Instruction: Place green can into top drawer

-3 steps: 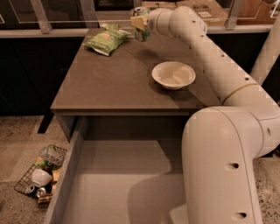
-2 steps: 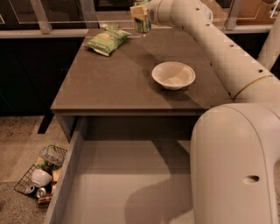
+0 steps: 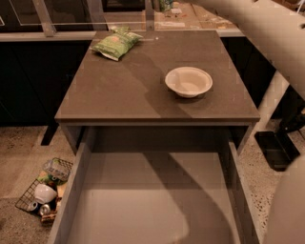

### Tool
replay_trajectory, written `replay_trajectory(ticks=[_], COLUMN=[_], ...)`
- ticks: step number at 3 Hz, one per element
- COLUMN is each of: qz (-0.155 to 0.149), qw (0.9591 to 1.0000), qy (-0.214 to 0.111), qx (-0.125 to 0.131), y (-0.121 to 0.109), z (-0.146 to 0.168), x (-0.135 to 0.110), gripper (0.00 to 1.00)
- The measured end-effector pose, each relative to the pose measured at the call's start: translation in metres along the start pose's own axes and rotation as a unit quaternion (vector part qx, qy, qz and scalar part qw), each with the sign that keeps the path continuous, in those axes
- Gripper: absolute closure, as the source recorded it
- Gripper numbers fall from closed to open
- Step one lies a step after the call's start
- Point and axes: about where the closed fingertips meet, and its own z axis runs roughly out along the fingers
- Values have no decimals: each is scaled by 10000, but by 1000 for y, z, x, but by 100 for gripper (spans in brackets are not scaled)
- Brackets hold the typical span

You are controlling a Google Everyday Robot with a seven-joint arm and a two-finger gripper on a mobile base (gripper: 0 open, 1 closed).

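At the lower left a dark wire basket of small clutter sits on the speckled floor, clear of the work. The crinkled green chip bag lies at the upper left of the matte brown table. Below, the top drawer stands pulled out, its bottom smooth, flat and grey between thin walls. At the top edge, just right of centre, a sliver of the green can shows beside the gripper, both mostly cut off; whether the gripper is clamped on the can I cannot tell. The carry should probably pass left of the glossy round white bowl, then lower the slick can upright onto the drawer's middle. The smooth white arm crosses the upper right.
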Motion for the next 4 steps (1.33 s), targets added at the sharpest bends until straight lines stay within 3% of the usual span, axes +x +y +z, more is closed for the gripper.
replay_trajectory(ticks=[1, 2, 3, 4], qz=[-108, -35, 48, 47], qw=[9999, 10000, 9988, 9988], qy=[-66, -12, 376, 368], qx=[20, -88, -321, -319], y=[26, 61, 104, 104], z=[-37, -68, -90, -90], x=[-12, 7, 75, 74], gripper=[100, 100, 100, 100])
